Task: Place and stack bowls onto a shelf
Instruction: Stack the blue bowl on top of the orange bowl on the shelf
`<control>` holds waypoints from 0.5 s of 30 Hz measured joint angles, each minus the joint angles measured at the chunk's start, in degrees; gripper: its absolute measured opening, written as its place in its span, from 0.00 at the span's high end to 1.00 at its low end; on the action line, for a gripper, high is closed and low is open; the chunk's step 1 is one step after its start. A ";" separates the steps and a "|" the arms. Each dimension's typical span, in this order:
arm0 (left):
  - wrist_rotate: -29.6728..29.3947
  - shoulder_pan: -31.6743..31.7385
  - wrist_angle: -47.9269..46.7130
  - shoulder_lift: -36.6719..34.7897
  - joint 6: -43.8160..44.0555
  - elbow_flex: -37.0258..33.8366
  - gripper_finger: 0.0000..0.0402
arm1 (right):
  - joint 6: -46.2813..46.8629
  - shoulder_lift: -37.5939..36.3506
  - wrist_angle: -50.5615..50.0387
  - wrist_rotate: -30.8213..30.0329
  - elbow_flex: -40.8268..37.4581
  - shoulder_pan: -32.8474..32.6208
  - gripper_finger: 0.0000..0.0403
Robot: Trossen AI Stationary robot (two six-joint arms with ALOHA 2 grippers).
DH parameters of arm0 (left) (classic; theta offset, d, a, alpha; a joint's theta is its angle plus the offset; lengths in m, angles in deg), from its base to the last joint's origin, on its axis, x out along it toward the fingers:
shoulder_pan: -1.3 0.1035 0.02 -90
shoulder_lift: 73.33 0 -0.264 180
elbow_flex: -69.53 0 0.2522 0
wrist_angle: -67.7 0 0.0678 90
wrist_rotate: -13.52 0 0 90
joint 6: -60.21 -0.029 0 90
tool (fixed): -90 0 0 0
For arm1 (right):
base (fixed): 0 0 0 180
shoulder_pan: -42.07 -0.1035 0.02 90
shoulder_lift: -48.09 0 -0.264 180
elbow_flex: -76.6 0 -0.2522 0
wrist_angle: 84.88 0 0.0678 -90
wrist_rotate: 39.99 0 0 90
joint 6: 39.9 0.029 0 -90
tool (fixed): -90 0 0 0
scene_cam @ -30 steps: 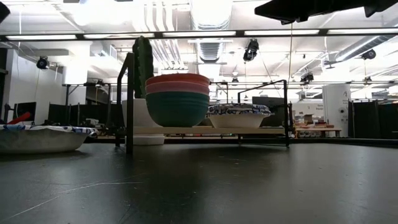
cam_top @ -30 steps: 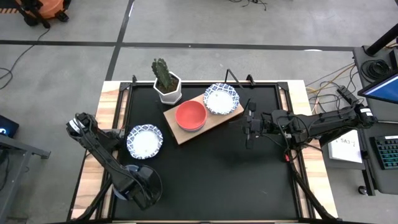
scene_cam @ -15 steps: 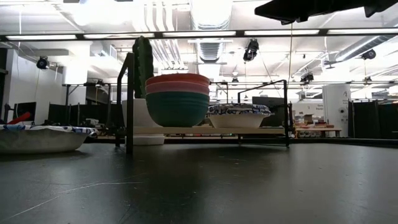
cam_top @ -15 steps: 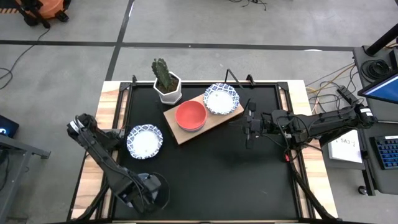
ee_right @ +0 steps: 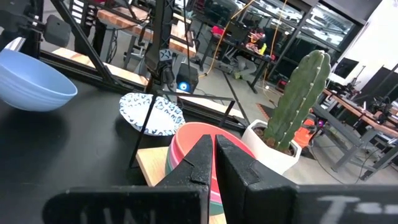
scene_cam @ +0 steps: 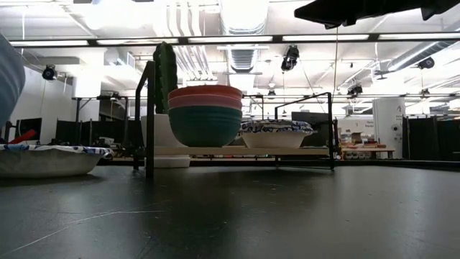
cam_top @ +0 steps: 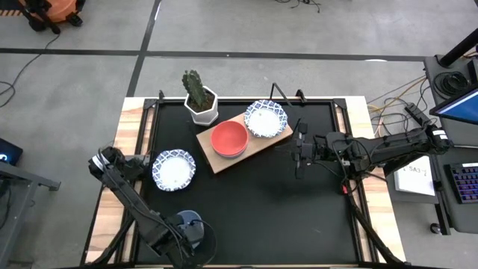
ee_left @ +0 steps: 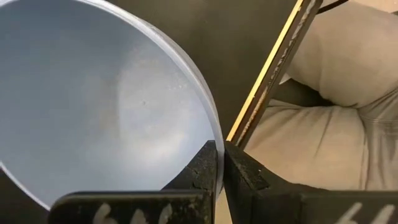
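My left gripper (ee_left: 219,155) is shut on a plain blue bowl (cam_top: 193,220) above the table's near edge, left of centre; the bowl also shows at the low view's left border (scene_cam: 6,75). My right gripper (cam_top: 287,147), shut and empty, hovers just right of the shelf (cam_top: 258,143). The shelf is a light-brown board that carries a red, pink and green stack (cam_top: 229,138) and a patterned bowl (cam_top: 265,118). Another patterned bowl (cam_top: 173,169) rests on the table at the left. My left gripper pinches the blue bowl's rim (ee_left: 213,134), with one finger (ee_left: 200,171) inside the bowl and the other (ee_left: 244,175) outside its wall. The bowl is lifted clear of the table (scene_cam: 6,75).
A cactus in a white hexagonal pot (cam_top: 200,97) stands at the far edge, left of the shelf. A black metal frame (cam_top: 157,104) runs round the table. Bare black tabletop (cam_top: 284,217) lies between the shelf and the near edge.
My left gripper has carried the blue bowl along the near edge toward the table's right. The bowl has come into the low view at its left border. My right arm has kept still.
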 joint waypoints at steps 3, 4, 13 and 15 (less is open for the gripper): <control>0.00 0.07 -0.04 0.36 -0.51 0.02 1.00 | 0.00 0.01 -0.03 0.00 0.00 0.02 0.98; 0.00 0.10 -0.02 0.36 -0.57 0.02 1.00 | 0.00 0.01 -0.04 0.00 0.00 0.00 0.98; -0.17 2.39 1.53 0.36 -4.03 0.63 1.00 | -0.03 0.02 -0.35 0.00 0.00 0.00 0.98; -0.17 2.92 2.11 0.36 -5.02 0.63 1.00 | -0.04 0.02 -0.37 0.00 0.00 0.00 0.98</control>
